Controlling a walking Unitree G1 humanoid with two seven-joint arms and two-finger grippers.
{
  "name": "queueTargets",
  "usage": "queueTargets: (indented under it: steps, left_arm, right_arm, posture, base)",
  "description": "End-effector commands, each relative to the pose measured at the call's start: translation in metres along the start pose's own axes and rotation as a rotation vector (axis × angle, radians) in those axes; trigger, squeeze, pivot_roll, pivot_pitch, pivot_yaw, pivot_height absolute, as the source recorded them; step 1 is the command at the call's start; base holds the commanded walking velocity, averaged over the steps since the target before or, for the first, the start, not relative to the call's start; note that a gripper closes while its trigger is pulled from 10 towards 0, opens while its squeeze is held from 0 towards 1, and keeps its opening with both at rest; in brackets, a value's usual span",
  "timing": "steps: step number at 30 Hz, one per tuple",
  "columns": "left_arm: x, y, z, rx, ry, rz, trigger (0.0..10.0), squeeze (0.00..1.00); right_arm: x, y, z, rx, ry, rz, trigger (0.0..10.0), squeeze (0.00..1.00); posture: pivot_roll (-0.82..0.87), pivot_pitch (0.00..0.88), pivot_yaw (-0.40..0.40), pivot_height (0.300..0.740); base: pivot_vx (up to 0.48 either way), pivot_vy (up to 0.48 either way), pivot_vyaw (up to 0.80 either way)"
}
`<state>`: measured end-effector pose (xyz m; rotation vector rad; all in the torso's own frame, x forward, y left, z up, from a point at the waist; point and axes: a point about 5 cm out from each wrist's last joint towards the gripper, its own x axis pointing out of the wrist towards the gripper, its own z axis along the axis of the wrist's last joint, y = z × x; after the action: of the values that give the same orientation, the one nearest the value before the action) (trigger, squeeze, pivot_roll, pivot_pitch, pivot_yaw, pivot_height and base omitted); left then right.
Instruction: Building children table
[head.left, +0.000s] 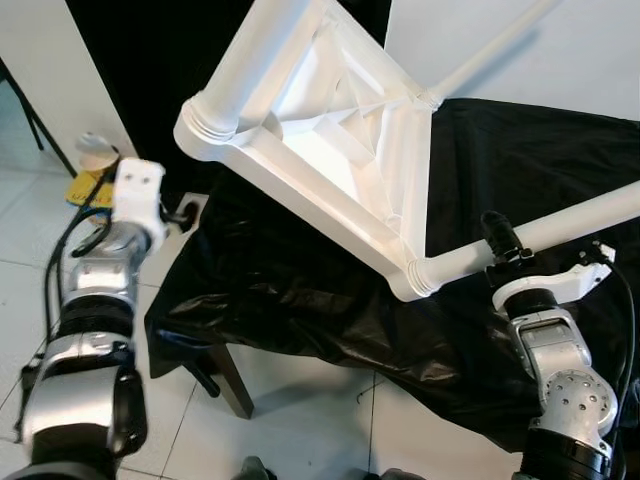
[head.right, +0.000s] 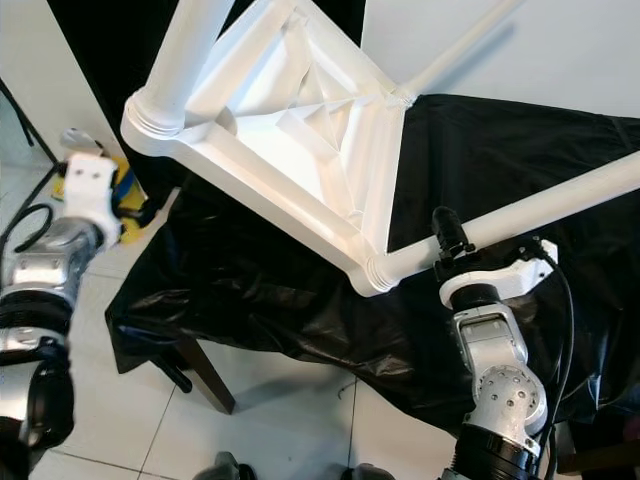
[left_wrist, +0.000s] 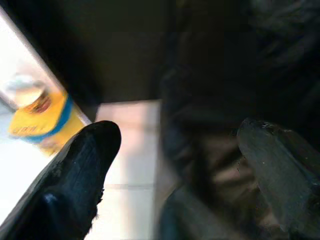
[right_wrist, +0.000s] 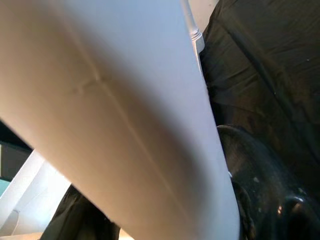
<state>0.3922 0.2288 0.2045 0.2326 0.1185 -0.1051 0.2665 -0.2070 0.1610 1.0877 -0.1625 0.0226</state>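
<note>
A white plastic children's table top (head.left: 330, 140) lies tilted, underside up, on a black cloth (head.left: 290, 290). White legs stick out from three of its corners. My right gripper (head.left: 497, 238) is shut on the leg (head.left: 580, 215) that runs out to the right from the near corner socket (head.left: 420, 275). In the right wrist view that leg (right_wrist: 115, 115) lies against one black finger (right_wrist: 260, 195). My left gripper (head.left: 183, 213) hangs off the cloth's left edge, below the table's left corner. In the left wrist view its fingers (left_wrist: 85, 170) stand apart with nothing between them.
The cloth covers a low dark table whose wooden leg (head.left: 228, 378) shows at the front left. A yellow container (head.left: 93, 175) stands on the white tiled floor to the left, by a white wall panel. A black backdrop hangs behind.
</note>
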Motion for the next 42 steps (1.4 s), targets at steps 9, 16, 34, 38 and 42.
queueTargets:
  steps: [9, 16, 34, 38, 42]
  left_arm:
    - [0.023, -0.055, 0.063, -0.044, -0.187, -0.107, 10.0, 0.0]
    - [0.026, -0.115, 0.105, -0.096, -0.31, -0.254, 10.0, 0.0]
    - [0.014, -0.181, 0.164, -0.073, -0.466, -0.453, 10.0, 0.0]
    - [0.012, -0.187, 0.169, -0.064, -0.482, -0.476, 10.0, 0.0]
    - [0.011, -0.191, 0.173, -0.041, -0.491, -0.498, 10.0, 0.0]
  right_arm:
    - [-0.011, -0.021, -0.015, 0.126, 0.036, -0.04, 10.0, 0.0]
    - [-0.019, -0.034, -0.019, 0.223, 0.029, -0.071, 10.0, 0.0]
    - [-0.096, -0.078, -0.001, 0.239, -0.28, -0.423, 10.0, 0.0]
    - [-0.121, -0.08, 0.006, 0.169, -0.368, -0.51, 10.0, 0.0]
    - [-0.144, -0.083, 0.007, 0.145, -0.418, -0.562, 10.0, 0.0]
  posture:
    - [-0.04, 0.08, 0.0, 0.74]
    - [-0.04, 0.091, 0.005, 0.74]
    - [-0.14, 0.121, 0.121, 0.74]
    - [-0.15, 0.126, 0.145, 0.74]
    - [-0.19, 0.142, 0.227, 0.74]
  base:
    - [0.0, 0.0, 0.0]
    - [0.0, 0.0, 0.0]
    - [0.0, 0.0, 0.0]
    - [0.0, 0.0, 0.0]
    - [0.0, 0.0, 0.0]
